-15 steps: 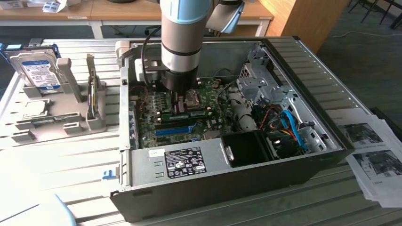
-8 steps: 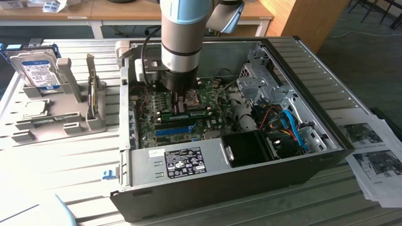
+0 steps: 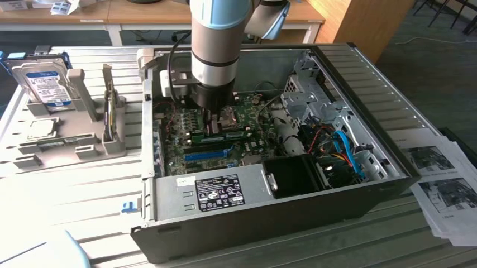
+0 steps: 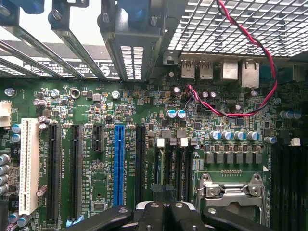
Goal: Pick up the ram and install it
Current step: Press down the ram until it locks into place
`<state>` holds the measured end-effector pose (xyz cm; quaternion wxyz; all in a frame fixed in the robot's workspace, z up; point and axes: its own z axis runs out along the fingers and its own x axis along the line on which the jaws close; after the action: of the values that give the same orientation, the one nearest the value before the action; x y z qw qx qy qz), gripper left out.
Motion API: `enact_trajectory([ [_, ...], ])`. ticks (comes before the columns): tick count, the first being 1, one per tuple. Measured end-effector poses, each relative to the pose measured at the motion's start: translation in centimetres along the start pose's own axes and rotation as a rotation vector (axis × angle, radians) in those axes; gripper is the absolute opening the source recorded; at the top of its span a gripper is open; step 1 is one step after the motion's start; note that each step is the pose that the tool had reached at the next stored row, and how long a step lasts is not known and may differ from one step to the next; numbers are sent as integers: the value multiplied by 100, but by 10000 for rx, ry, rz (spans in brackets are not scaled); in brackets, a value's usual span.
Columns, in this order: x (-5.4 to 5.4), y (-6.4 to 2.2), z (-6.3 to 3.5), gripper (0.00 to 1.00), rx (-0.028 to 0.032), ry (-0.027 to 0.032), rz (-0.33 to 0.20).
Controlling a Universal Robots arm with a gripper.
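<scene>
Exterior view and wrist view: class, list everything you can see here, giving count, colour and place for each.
PC case: one, black and grey, open, table centre.
Motherboard: one, green, inside the case.
Blue slot: one, on the motherboard.
White slot: one, on the motherboard.
Ram: one, green, on the motherboard under the gripper.
Hard drive: one, silver with blue-white label, in a grey holder at the exterior view's left.
Papers: several, white, exterior view's right.
Arm: one, grey and blue.
Gripper: one, black, shut, inside the case.

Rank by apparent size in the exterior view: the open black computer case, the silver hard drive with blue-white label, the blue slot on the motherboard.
1. Open black computer case
2. Silver hard drive with blue-white label
3. Blue slot
</scene>
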<state>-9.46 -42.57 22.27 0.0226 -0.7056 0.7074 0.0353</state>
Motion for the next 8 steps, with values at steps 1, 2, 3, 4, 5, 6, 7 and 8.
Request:
enact_trajectory([
  [1, 0, 0, 1, 9, 0, -1, 0],
  [2, 0, 0, 2, 9, 0, -1, 0],
  [3, 0, 0, 3, 9, 1, -1, 1],
  [4, 0, 0, 4, 9, 1, -3, 1],
  [5, 0, 0, 5, 9, 1, -2, 1],
  [6, 0, 0, 5, 9, 1, -2, 1],
  [7, 0, 0, 5, 9, 1, -2, 1],
  [8, 0, 0, 5, 9, 1, -1, 0],
])
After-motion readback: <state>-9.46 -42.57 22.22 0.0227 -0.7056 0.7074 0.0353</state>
